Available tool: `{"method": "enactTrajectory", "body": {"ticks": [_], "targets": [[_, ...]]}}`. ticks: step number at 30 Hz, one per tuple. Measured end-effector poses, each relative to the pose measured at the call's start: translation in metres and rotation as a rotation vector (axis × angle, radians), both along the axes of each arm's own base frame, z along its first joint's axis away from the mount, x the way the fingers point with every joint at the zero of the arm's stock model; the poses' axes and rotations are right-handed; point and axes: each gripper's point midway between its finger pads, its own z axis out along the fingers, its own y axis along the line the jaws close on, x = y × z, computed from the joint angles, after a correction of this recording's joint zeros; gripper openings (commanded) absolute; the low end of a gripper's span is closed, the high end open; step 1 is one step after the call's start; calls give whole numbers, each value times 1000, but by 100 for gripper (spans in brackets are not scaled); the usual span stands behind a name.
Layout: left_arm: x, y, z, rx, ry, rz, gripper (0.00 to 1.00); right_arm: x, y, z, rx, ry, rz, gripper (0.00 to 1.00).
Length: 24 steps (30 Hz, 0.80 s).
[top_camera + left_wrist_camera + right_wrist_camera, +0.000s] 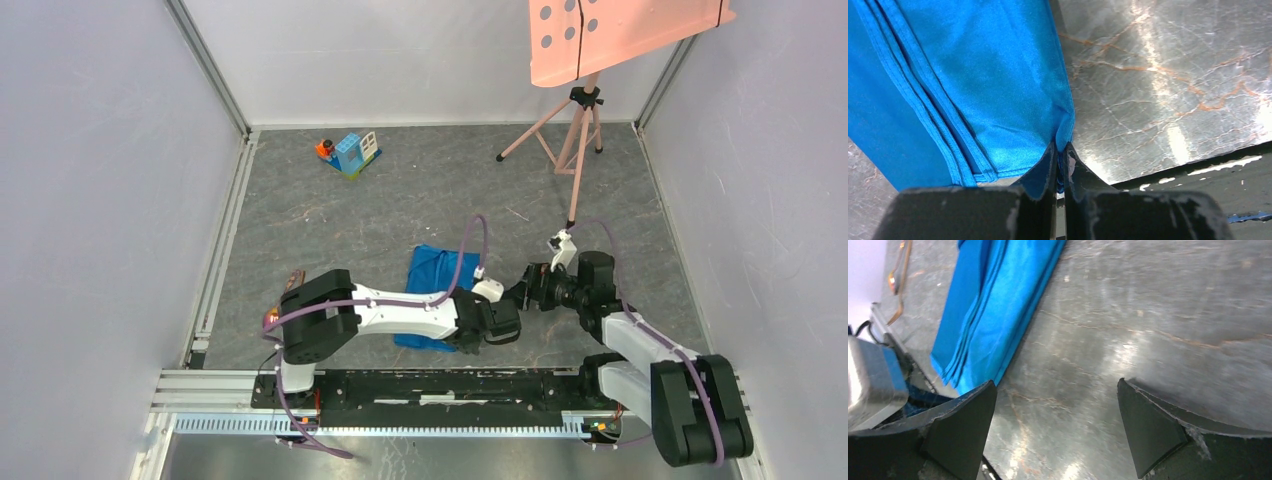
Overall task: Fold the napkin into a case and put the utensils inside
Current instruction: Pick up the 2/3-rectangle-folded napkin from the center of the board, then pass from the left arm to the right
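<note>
Grey marbled tabletop (400,205), pale walls on three sides. Napkin (430,268) lies flat near the middle of the surface, towards the arms' side, folded over itself into a narrower oblong; stacked hemmed edges run along its length in the left wrist view. Its near right corner is pinched and slightly raised: left gripper (1061,148) is clamped tight on that corner, blue cloth showing between the two black fingers. Left forearm reaches across over the napkin's near end. Right gripper (1055,384) hangs just right of the cloth, over bare table, jaws spread wide, nothing between them, not touching the napkin. Utensils (894,278) lie on the table beyond the cloth's left side, near the left arm's base, copper-coloured, thin handles; which is spoon and which fork cannot be told. Well apart at the far side: a small blue-and-white toy block house (352,153), and at far right a tripod (575,140) carrying a pink board (620,40).
</note>
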Motion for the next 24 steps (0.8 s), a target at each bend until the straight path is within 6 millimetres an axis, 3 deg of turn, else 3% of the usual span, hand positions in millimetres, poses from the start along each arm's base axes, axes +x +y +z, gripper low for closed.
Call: {"method": "enactTrajectory", "body": {"ticks": [7,15,24], "targets": [[2,9,13,-48,-3,2,2,-14,41,5,155,76,101,98],[1,7,37,-130,-12,0,2,-30,77,8,280,214,85,96],[-3,9,32,-128,3,-4,2,-35,101,5,371,354,25,80]]}}
